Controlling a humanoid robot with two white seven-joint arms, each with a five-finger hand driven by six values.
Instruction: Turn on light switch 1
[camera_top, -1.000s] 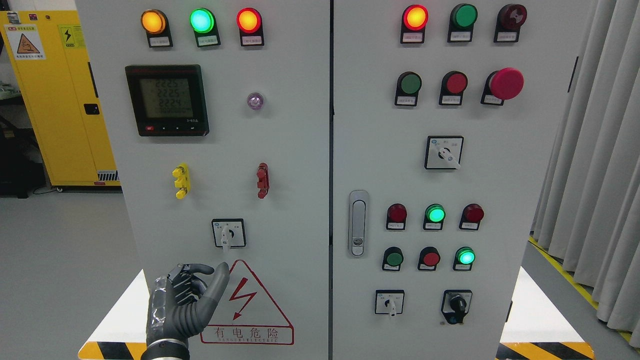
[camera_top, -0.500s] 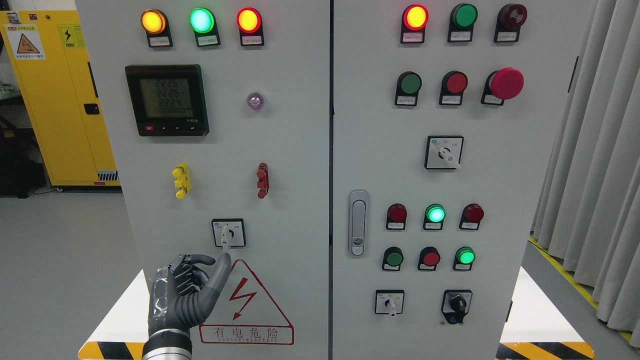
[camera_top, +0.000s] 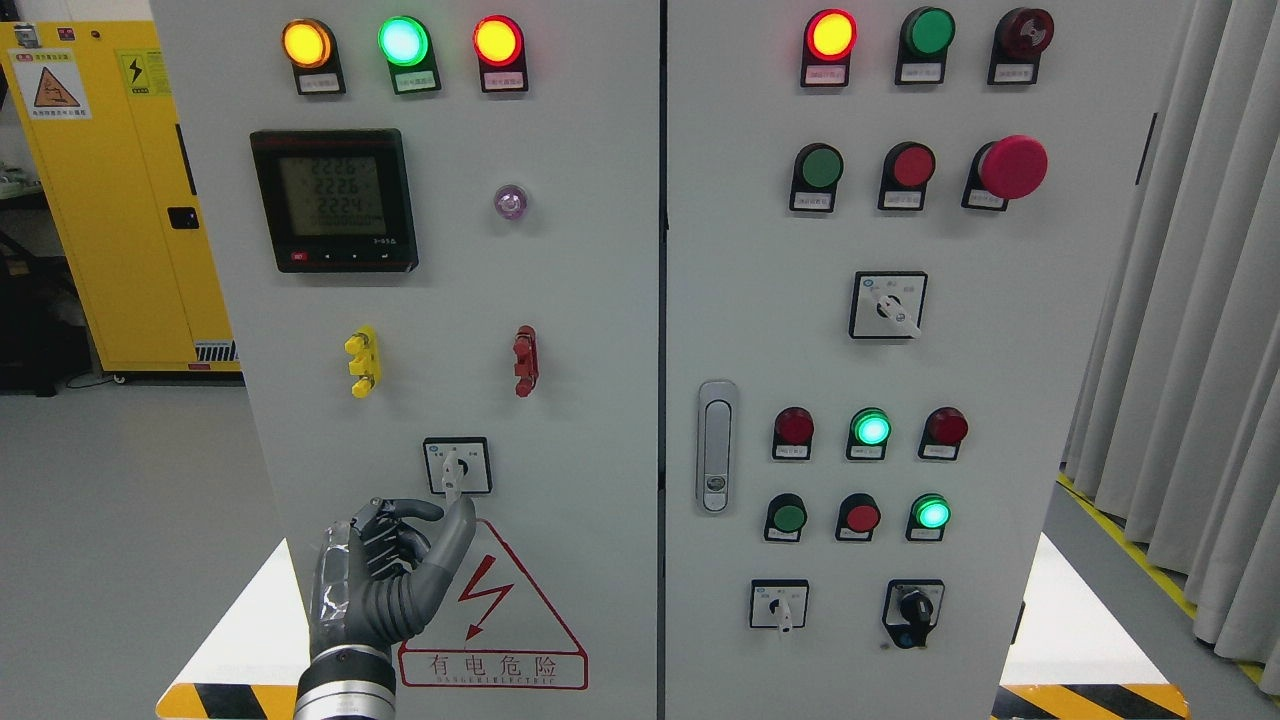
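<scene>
Left robot hand, grey with segmented fingers, rising from the lower left edge in front of the grey metal cabinet's left door. Fingers curling loosely inward, gripping nothing; thumb stretching up and to the right, its tip lying just below the small white rotary selector switch on a black-framed square plate. Contact between thumb tip and switch lever not determinable. Switch sitting low on the left door, lever pointing straight down, directly above the red triangular electric-hazard sticker. Palm partly overlapping the sticker's left edge. Right robot hand not appearing anywhere.

Noting also on the left door: black digital meter with lit display, amber, green and red round indicator lamps glowing along the top, yellow terminal block and red terminal block at mid-height. Yellow safety cabinet standing behind, at far left.
</scene>
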